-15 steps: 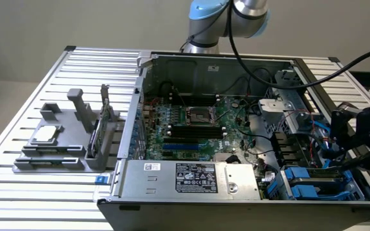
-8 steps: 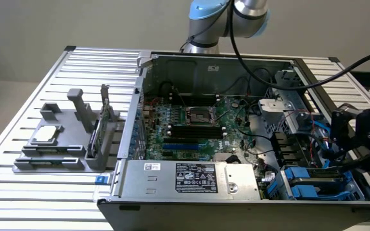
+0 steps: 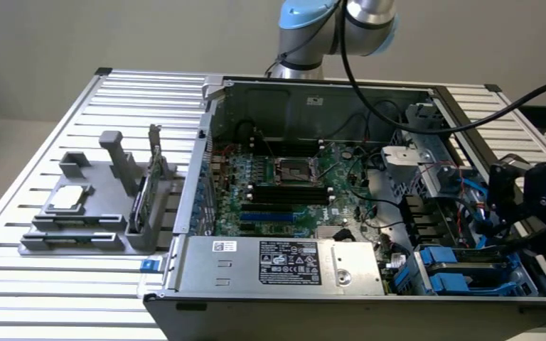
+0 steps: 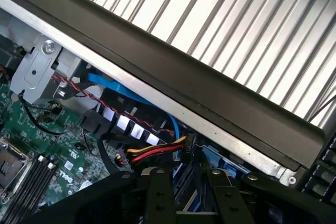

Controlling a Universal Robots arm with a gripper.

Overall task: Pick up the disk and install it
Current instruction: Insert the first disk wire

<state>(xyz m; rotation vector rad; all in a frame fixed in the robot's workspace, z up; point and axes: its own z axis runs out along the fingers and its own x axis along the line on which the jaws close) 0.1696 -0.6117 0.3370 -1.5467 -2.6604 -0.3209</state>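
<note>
The disk (image 3: 448,273), framed in blue rails, lies in the drive bay at the lower right of the exterior view, inside the open computer case (image 3: 301,99). The gripper (image 3: 510,227) hangs just above it at the right edge. It does not pinch the disk. The case sits on a slatted desk (image 3: 65,284).

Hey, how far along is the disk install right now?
Done: the disk lies in the drive bay, in its blue rails. In hand: nothing; the gripper hangs over the drive bay at the open computer case's corner.
</note>
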